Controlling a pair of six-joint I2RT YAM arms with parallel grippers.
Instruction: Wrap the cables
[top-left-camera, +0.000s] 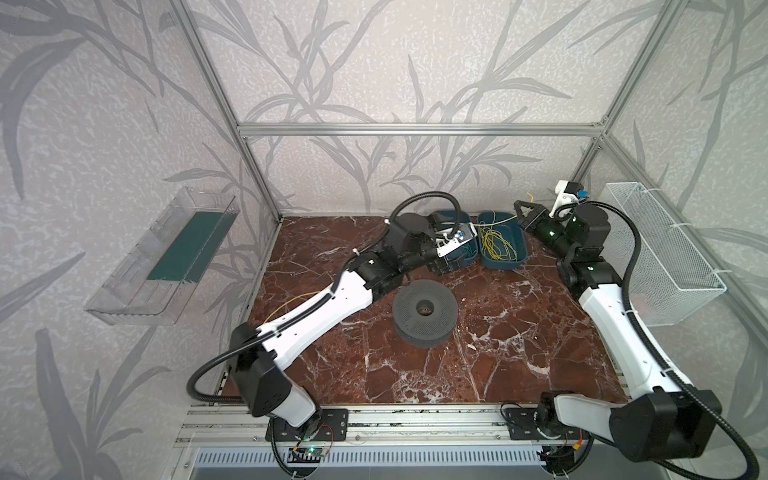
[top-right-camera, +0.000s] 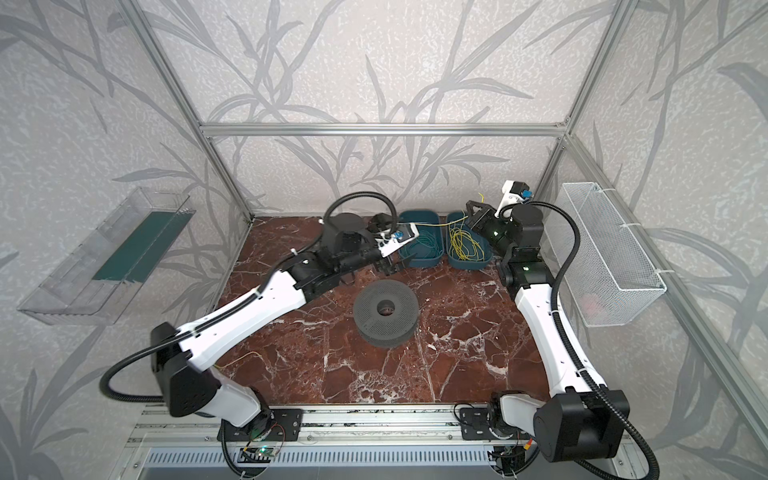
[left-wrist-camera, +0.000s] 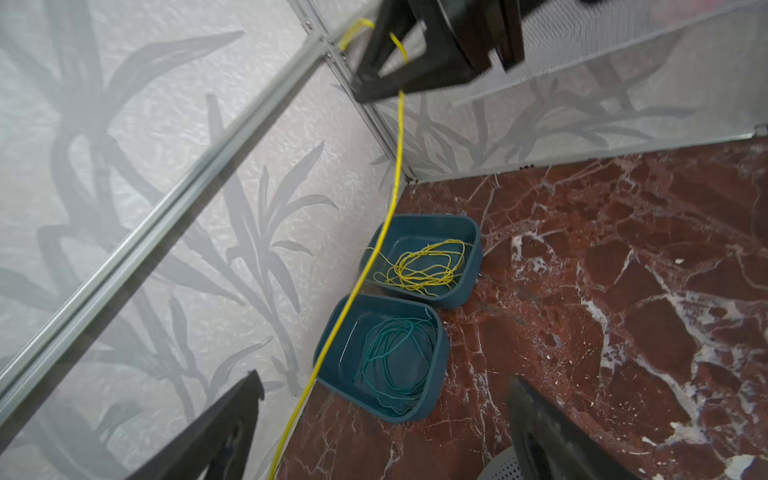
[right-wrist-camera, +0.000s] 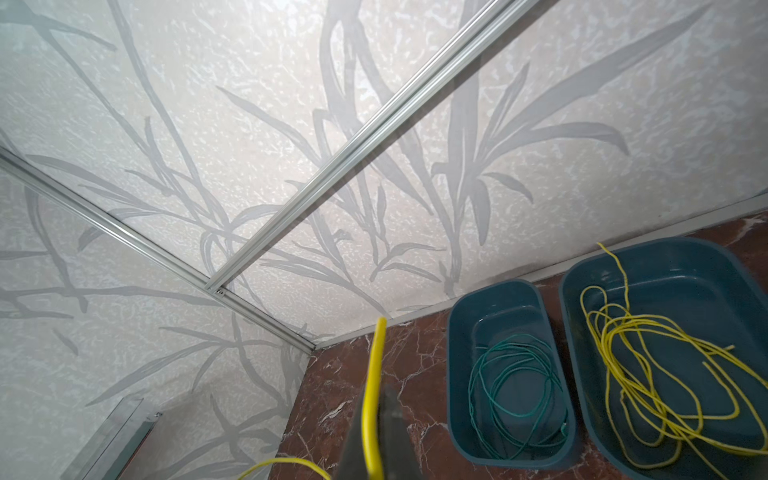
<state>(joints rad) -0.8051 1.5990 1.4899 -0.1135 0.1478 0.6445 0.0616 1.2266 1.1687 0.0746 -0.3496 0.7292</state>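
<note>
R gripper (top-left-camera: 519, 205), upper right, pinched tight on a yellow cable (left-wrist-camera: 400, 137). L gripper (top-right-camera: 395, 266), mid frame, wide open, holds nothing.

Right claw (top-left-camera: 519, 206), closed on a yellow cable (top-left-camera: 529, 197), hangs beside a teal bin (top-left-camera: 503, 266).

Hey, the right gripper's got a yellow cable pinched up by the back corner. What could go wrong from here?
1. The yellow cable is very thin and only a short end shows past the shut right gripper, so a pull might slip it free.
2. The strand hangs well above the green-cable bin; if it sags, it could catch on the rim.
3. The open left gripper may close without catching the strand.
</note>
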